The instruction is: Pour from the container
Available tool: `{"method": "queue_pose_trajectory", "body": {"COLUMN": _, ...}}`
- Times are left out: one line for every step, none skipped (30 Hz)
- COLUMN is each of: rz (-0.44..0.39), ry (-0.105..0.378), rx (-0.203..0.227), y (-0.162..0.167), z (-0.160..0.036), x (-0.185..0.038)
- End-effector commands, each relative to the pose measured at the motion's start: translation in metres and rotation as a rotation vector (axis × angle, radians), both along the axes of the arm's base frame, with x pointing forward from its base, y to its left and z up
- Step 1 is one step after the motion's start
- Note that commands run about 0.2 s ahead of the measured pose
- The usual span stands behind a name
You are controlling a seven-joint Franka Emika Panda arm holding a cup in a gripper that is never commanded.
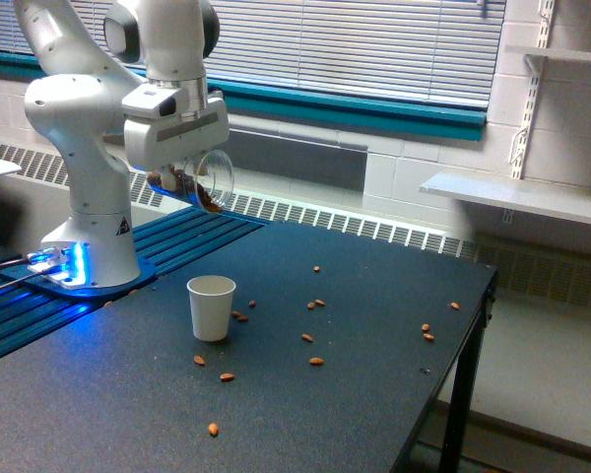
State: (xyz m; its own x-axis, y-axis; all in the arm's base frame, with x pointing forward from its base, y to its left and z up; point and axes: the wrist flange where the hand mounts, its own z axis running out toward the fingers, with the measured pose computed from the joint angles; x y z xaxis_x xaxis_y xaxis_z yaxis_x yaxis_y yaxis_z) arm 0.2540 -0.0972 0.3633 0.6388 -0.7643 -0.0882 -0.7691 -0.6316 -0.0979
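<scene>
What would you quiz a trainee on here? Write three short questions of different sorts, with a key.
1. True or false: the white paper cup lies tipped on its side.
2. Multiple choice: the clear container in the gripper is A) upright, B) tilted with its mouth toward the exterior view's right, C) standing on the table.
3. Short answer: what lies scattered on the dark table around the paper cup?

Key:
1. False; it stands upright.
2. B; brown nuts show inside it, and it hangs above the paper cup's level.
3. Loose brown nuts, on several sides of the cup.
</scene>
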Motion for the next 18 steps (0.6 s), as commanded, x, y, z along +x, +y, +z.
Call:
{"method": "queue_pose_trajectory", "body": {"rz": 0.0, "ry": 0.043, "rx": 0.016, "y": -0.004, "z": -0.019, "x": -0.009}}
{"method": "queue_pose_trajectory", "body": {"rz": -0.001, "ry": 0.046, "rx": 0.015, "y": -0.005, "z": -0.02, "x": -0.009}}
{"method": "queue_pose_trajectory", "body": {"rz": -0.003, "ry": 0.048, "rx": 0.015, "y": -0.006, "z": -0.021, "x": -0.009}}
{"method": "queue_pose_trajectory", "body": {"rz": -0.006, "ry": 0.05, "rx": 0.017, "y": -0.007, "z": -0.022, "x": -0.009}}
{"method": "queue_pose_trajectory", "body": {"rz": -0.008, "ry": 0.053, "rx": 0.017, "y": -0.008, "z": -0.023, "x": -0.01}}
{"method": "queue_pose_trajectory", "body": {"rz": -0.009, "ry": 0.056, "rx": 0.015, "y": -0.01, "z": -0.024, "x": -0.01}}
{"method": "queue_pose_trajectory", "body": {"rz": -0.01, "ry": 0.057, "rx": 0.015, "y": -0.011, "z": -0.025, "x": -0.01}}
{"method": "queue_pose_trajectory", "body": {"rz": -0.012, "ry": 0.058, "rx": 0.015, "y": -0.012, "z": -0.026, "x": -0.01}}
{"method": "queue_pose_trajectory", "body": {"rz": -0.013, "ry": 0.061, "rx": 0.015, "y": -0.013, "z": -0.027, "x": -0.01}}
{"method": "queue_pose_trajectory", "body": {"rz": -0.015, "ry": 0.063, "rx": 0.016, "y": -0.013, "z": -0.028, "x": -0.01}}
{"method": "queue_pose_trajectory", "body": {"rz": -0.016, "ry": 0.064, "rx": 0.017, "y": -0.014, "z": -0.029, "x": -0.01}}
{"method": "queue_pose_trajectory", "body": {"rz": -0.017, "ry": 0.066, "rx": 0.016, "y": -0.015, "z": -0.03, "x": -0.01}}
{"method": "queue_pose_trajectory", "body": {"rz": -0.016, "ry": 0.069, "rx": 0.013, "y": -0.016, "z": -0.031, "x": -0.01}}
{"method": "queue_pose_trajectory", "body": {"rz": -0.017, "ry": 0.07, "rx": 0.013, "y": -0.017, "z": -0.032, "x": -0.01}}
{"method": "queue_pose_trajectory", "body": {"rz": -0.019, "ry": 0.071, "rx": 0.018, "y": -0.017, "z": -0.033, "x": -0.01}}
{"method": "queue_pose_trajectory", "body": {"rz": -0.021, "ry": 0.072, "rx": 0.019, "y": -0.017, "z": -0.034, "x": -0.009}}
{"method": "queue_pose_trajectory", "body": {"rz": -0.021, "ry": 0.074, "rx": 0.018, "y": -0.018, "z": -0.035, "x": -0.009}}
{"method": "queue_pose_trajectory", "body": {"rz": -0.022, "ry": 0.077, "rx": 0.017, "y": -0.019, "z": -0.036, "x": -0.01}}
